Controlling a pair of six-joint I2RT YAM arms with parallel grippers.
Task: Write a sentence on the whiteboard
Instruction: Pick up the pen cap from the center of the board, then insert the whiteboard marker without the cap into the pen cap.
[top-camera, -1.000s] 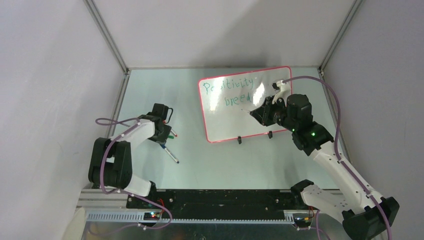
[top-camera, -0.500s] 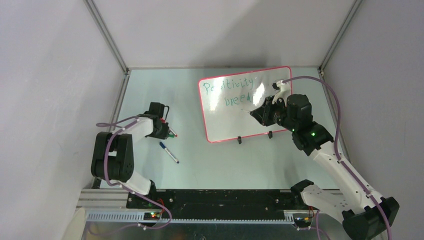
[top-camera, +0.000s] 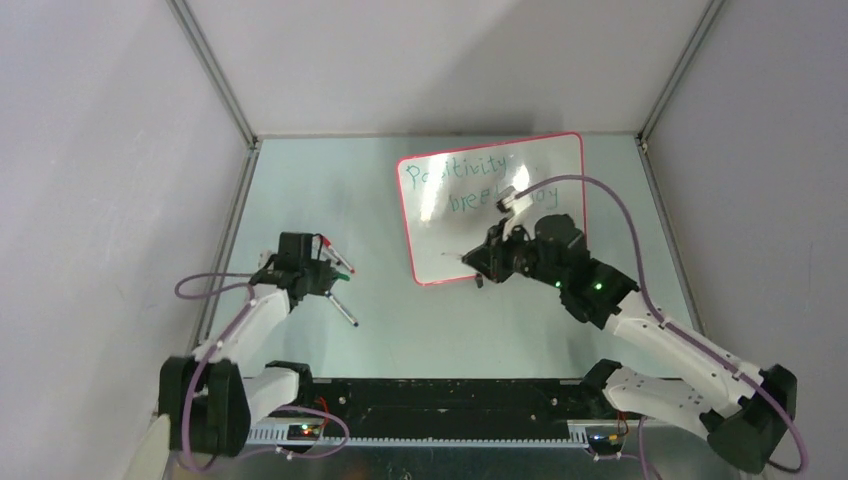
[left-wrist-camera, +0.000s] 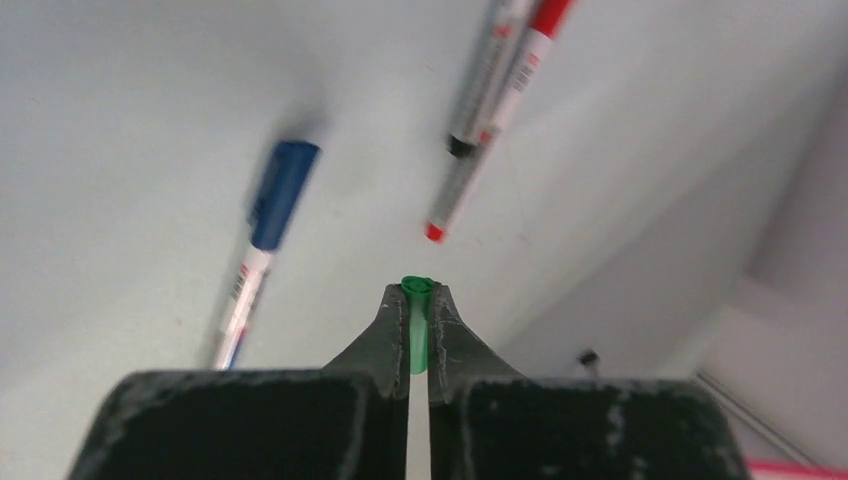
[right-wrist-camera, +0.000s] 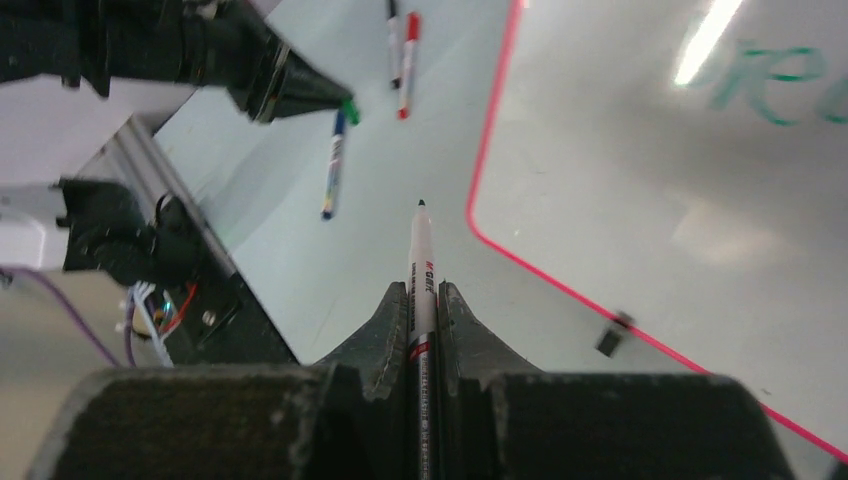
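Left claw (left-wrist-camera: 415, 303) clamped a green cap (left-wrist-camera: 414, 287) — right claw (right-wrist-camera: 421, 298) retreated from whiteboard (top-camera: 432, 236).

Out toward nine o'clock on the counter (top-camera: 420, 320), a red marker (left-wrist-camera: 497, 115) and a grey marker (left-wrist-camera: 485, 75) are lying side by side. A blue-capped marker (left-wrist-camera: 262, 235) is lying at their five o'clock, apart from them. A green cap (left-wrist-camera: 416, 292) is hovering between them. A white pen (right-wrist-camera: 420, 265) is pointing toward nine o'clock.

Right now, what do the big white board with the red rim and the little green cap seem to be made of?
Large white board with red-pink rim: glossy coated surface, maybe melamine or painted steel; it mirrors a light as a bright streak. Small green cap: probably moulded plastic, smooth and evenly coloured.
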